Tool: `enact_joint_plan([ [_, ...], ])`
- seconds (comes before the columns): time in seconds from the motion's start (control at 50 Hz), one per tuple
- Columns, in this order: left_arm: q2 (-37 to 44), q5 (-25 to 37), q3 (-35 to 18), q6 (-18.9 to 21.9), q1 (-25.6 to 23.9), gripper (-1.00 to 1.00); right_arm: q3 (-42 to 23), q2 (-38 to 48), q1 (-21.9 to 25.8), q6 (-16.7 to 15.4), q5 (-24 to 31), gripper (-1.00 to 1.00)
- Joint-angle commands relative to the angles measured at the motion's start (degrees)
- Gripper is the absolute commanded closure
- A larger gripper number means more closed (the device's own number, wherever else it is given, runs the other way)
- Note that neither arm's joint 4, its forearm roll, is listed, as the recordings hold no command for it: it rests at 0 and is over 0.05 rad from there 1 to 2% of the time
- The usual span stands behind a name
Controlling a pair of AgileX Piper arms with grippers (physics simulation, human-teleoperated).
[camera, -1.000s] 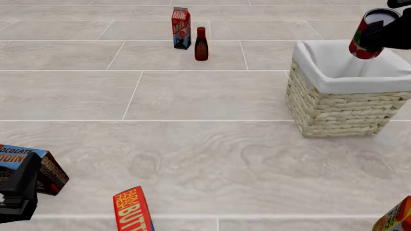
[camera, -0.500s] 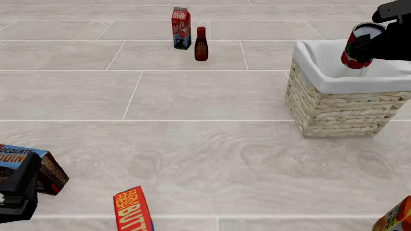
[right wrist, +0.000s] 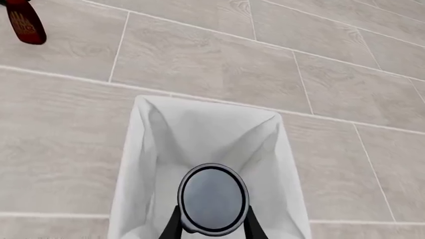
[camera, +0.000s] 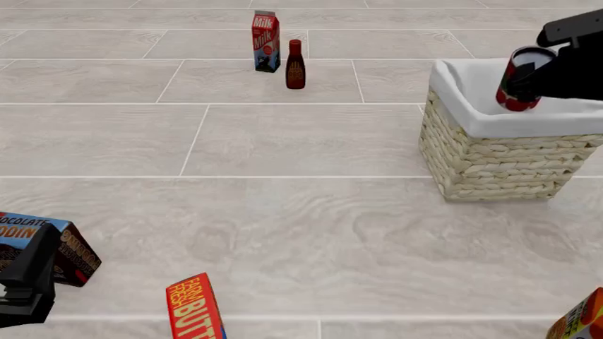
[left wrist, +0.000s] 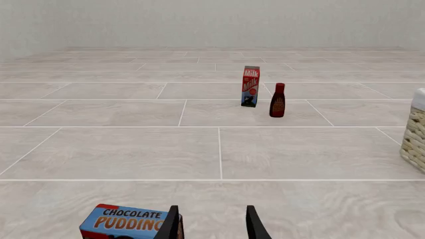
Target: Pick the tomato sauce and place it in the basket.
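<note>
The tomato sauce can (camera: 519, 80), red with a dark metallic top, is held tilted by my right gripper (camera: 541, 76) over the opening of the wicker basket (camera: 499, 159) at the right. In the right wrist view the can's top (right wrist: 213, 198) sits between the fingers, above the basket's white lining (right wrist: 199, 137). My left gripper (camera: 27, 279) rests low at the near left, open and empty; its fingertips (left wrist: 170, 225) show in the left wrist view.
A milk carton (camera: 265, 41) and a slim dark red bottle (camera: 295, 64) stand at the far middle. A chocolate pudding box (camera: 56, 244), a butter box (camera: 195, 307) and an orange carton (camera: 584, 319) lie along the near edge.
My right gripper has lowered the can and shifted it slightly left, down toward the basket's opening. The left arm has not moved.
</note>
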Motion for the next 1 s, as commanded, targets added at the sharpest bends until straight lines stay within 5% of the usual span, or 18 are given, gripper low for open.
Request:
enact_joint_plan([
  [0.02,0.00,0.00,0.00,0.00,0.00,-1.00,-0.06,0.86,0.06,1.06,-0.61,1.00],
  [0.48,0.00,0.00,0.00,0.00,0.00,-1.00,-0.52,1.58,0.89,1.63,-0.59,1.00],
  [0.5,0.00,0.00,0.00,0.00,0.00,-1.00,-0.32,1.48,0.83,1.46,-0.76,-1.00],
  [1.0,0.00,0.00,0.00,0.00,0.00,-1.00,-1.61,0.76,1.10,3.16,0.80,-1.00],
])
